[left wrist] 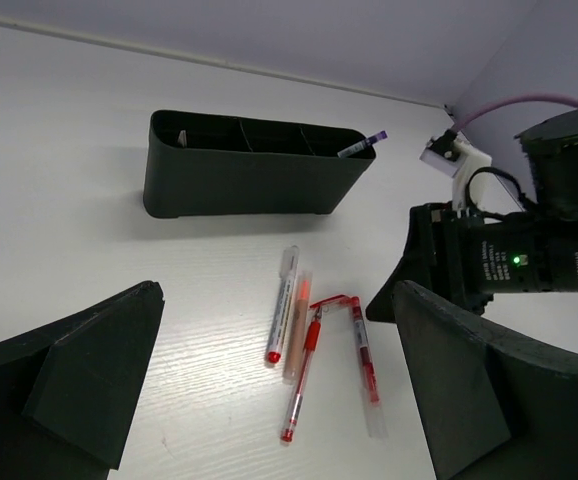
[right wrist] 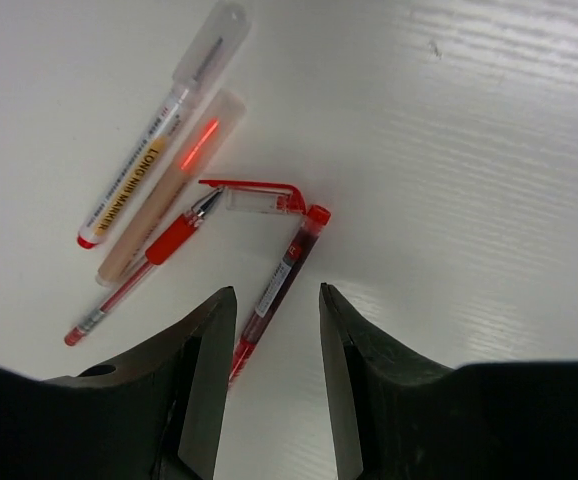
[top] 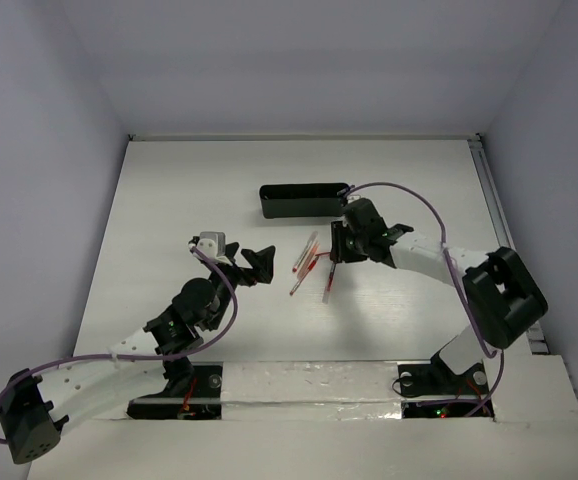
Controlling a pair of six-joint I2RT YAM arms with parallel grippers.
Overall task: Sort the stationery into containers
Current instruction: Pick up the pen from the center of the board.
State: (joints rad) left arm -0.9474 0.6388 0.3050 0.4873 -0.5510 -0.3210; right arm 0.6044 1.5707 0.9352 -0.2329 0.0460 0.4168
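Several pens (top: 310, 264) lie loose mid-table in front of the black tray (top: 304, 203). In the right wrist view they are a white marker (right wrist: 159, 150), a beige pen (right wrist: 167, 195), a red gel pen (right wrist: 147, 262), a clear red-clipped cap (right wrist: 257, 195) and a dark-red pen (right wrist: 287, 262). My right gripper (right wrist: 274, 297) is open just above the table, its jaws still above the dark-red pen without touching it. My left gripper (left wrist: 276, 292) is wide open, back from the pens with nothing in it. The tray (left wrist: 249, 178) has a purple-tipped pen (left wrist: 363, 146) in its right end.
The right arm (left wrist: 529, 250) and its purple cable (top: 424, 205) reach in beside the tray's right end. The left arm (top: 184, 310) lies to the left of the pens. White walls (top: 299, 70) close the table at the back and sides.
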